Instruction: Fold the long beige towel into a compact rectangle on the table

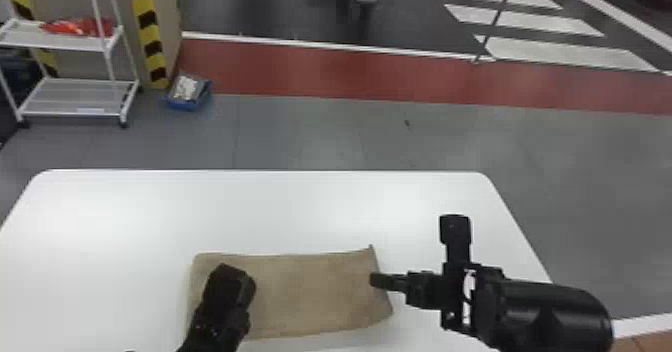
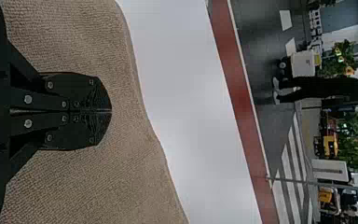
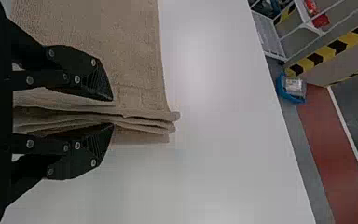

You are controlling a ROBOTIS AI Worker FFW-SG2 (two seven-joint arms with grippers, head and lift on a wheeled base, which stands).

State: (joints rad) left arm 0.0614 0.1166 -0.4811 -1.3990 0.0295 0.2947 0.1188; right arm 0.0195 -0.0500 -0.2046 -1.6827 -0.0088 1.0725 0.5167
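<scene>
Towel of beige, textured cloth (image 1: pixel 315 291) lay as a wide, layered rectangle on the near middle of a white, round-cornered table (image 1: pixel 250 196). Its far right corner pointed slightly upward. The black left gripper (image 1: pixel 235 273) was over the towel's left part, and it and its arm hid some of the cloth and its near left corner. In the left wrist view, the left gripper (image 2: pixel 111 111) had its two fingers closed together, with no cloth seen between them. The black right gripper (image 1: pixel 375 279) was at the towel's right edge; in the right wrist view, the right gripper (image 3: pixel 112 112) stood partly open, its fingers on either side of the stacked layers. Its arm blocked the table's near right part. Beyond the table's far left stood a white, metal-framed shelf cart (image 1: pixel 75 113) holding red items (image 1: pixel 80 27), a yellow-and-black striped pillar (image 1: pixel 147 33) and, on the floor, a blue bin (image 1: pixel 186 105).
</scene>
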